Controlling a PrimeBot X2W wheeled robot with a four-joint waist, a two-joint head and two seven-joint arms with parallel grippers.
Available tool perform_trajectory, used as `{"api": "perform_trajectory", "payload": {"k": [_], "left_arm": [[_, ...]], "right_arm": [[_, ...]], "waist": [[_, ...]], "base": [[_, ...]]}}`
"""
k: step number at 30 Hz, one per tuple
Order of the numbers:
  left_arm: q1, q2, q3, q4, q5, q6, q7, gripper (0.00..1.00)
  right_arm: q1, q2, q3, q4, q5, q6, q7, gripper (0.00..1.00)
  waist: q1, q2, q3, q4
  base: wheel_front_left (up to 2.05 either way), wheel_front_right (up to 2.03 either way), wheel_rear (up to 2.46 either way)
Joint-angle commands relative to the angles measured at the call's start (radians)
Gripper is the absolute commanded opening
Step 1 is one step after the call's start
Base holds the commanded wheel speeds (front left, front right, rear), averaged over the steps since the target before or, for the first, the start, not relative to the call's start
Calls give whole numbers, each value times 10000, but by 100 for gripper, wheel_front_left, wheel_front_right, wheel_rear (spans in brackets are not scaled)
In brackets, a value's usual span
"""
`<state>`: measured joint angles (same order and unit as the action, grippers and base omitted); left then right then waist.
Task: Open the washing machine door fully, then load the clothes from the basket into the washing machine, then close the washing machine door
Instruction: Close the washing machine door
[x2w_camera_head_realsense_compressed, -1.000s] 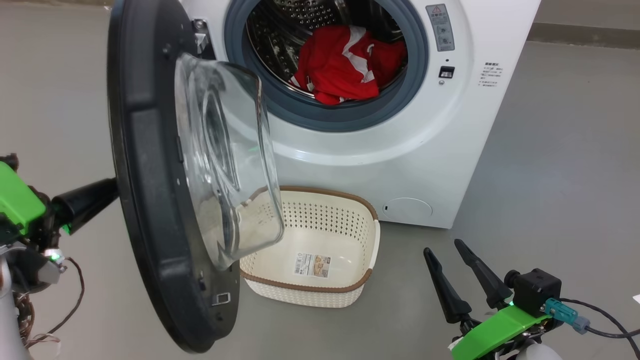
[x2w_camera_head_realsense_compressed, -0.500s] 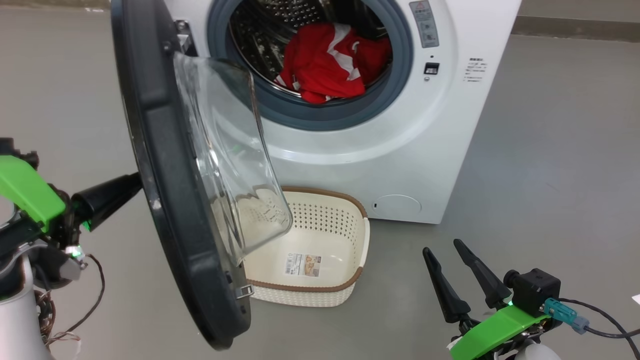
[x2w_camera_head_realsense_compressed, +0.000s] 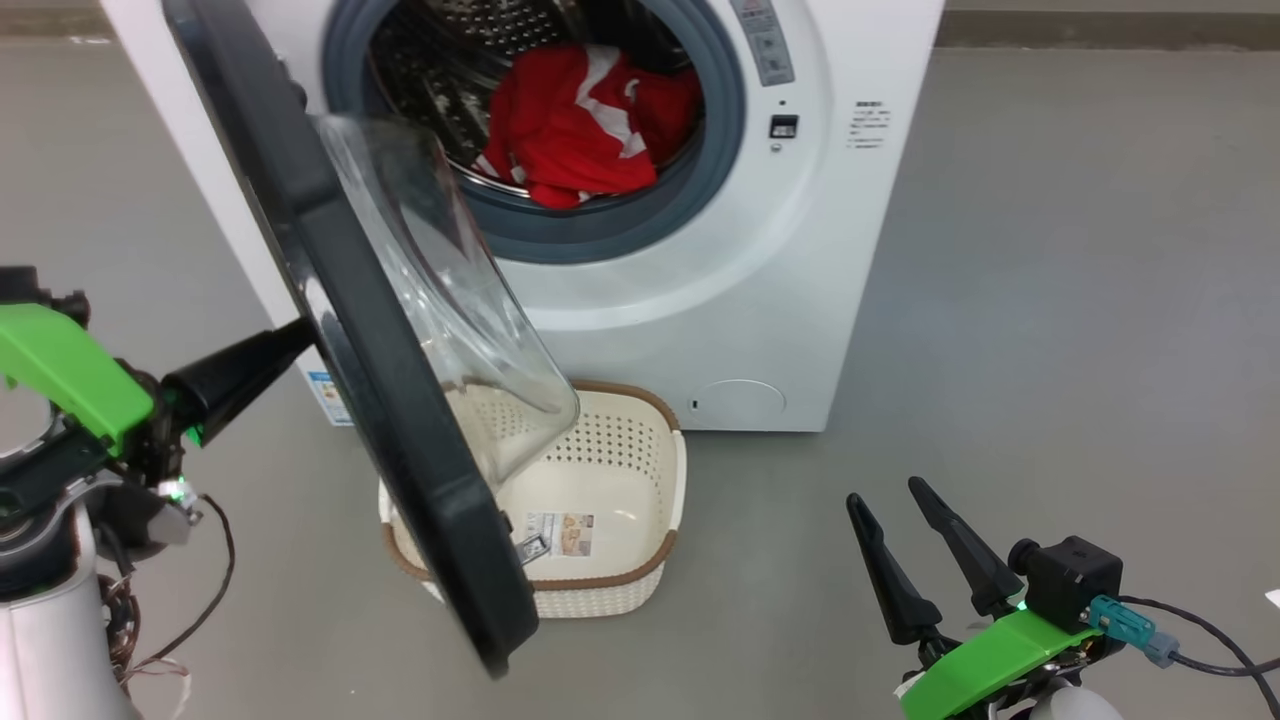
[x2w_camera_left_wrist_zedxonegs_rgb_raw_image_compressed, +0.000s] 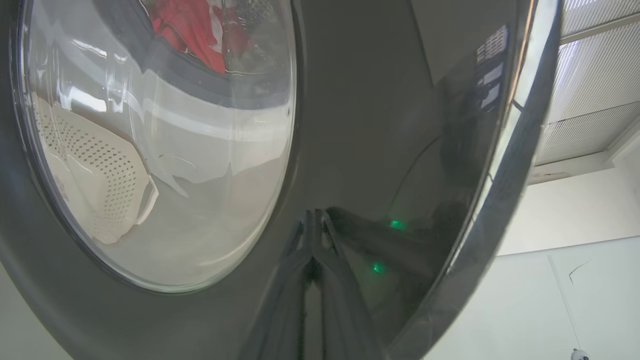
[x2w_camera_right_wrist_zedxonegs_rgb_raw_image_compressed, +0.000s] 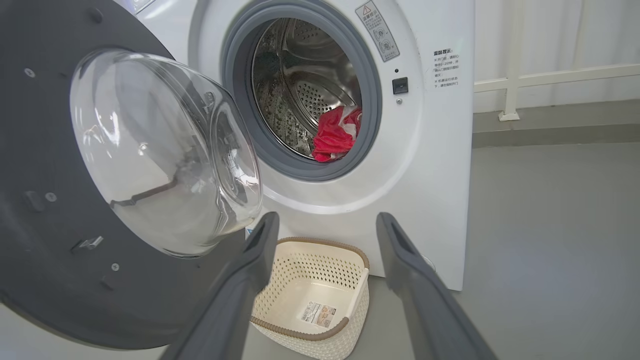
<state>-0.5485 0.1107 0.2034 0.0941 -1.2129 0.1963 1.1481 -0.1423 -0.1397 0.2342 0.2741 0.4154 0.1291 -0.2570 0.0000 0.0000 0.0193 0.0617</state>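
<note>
evidently closing: left claw (x2w_camera_head_realsense_compressed: 282, 345), pinched together, is pressing the washing machine door (x2w_camera_head_realsense_compressed: 370, 380) toward the loaded clothes (x2w_camera_head_realsense_compressed: 570, 120); right claw (x2w_camera_head_realsense_compressed: 887, 495) is idling, spread apart. next, pushing until latched.

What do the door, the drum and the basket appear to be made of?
The door: seemingly dark plastic rim, glossy outside, around a clear bowl, glass or plastic. The drum: shiny perforated metal, probably steel. The basket: matte cream plastic with moulded holes, brown woven-look rim.
</note>
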Motion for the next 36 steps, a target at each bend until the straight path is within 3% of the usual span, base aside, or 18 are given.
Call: {"api": "perform_trajectory", "payload": {"k": [1, 23, 36], "left_arm": [[-545, 159, 182, -316, 83, -147, -96, 0], [-1567, -119, 364, 637, 1020, -1028, -2633, 0], [-2425, 247, 539, 1644, 1924, -1440, -4302, 0]], "right_arm": [[-284, 6, 176, -288, -1, 16, -48, 100], [-508, 58, 92, -421, -134, 16, -48, 100], [-647, 162, 129, -554, -183, 16, -48, 100]], "waist": [[0, 0, 62, -227], [0, 0, 700, -2333], [0, 0, 1195, -3300]], "base": [[0, 0, 0], [0, 0, 0], [0, 0, 0]]}}
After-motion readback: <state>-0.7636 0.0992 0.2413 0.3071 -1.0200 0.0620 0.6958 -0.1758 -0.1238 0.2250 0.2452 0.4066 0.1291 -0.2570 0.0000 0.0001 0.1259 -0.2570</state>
